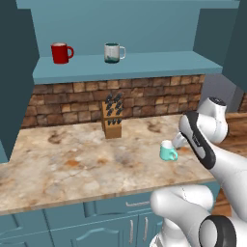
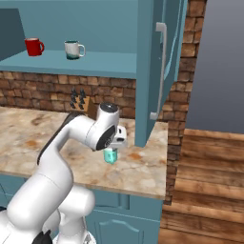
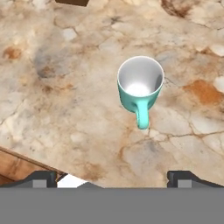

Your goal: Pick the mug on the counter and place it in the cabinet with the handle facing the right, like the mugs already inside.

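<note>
- My two-finger gripper (image 3: 112, 177) hangs spread wide, holding nothing, above the small mint-green mug (image 3: 140, 85).
- Mug upright on the beige marble-look counter (image 1: 72, 164), near its right edge; bare slab all round.
- Mint loop handle (image 3: 142, 117) points to 6 o'clock in hand view.
- Wooden knife block (image 1: 112, 120) well apart, by the brick wall.
- Teal wall cabinet (image 1: 144, 65): bright red mug (image 1: 61, 52) and pale grey green-banded mug (image 1: 113, 52) on the left, open shelf to their right.

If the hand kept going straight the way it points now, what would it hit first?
Probably the mint-green mug, standing upright on the counter just ahead of the open hand; slightly off line, it would meet bare counter instead.
</note>
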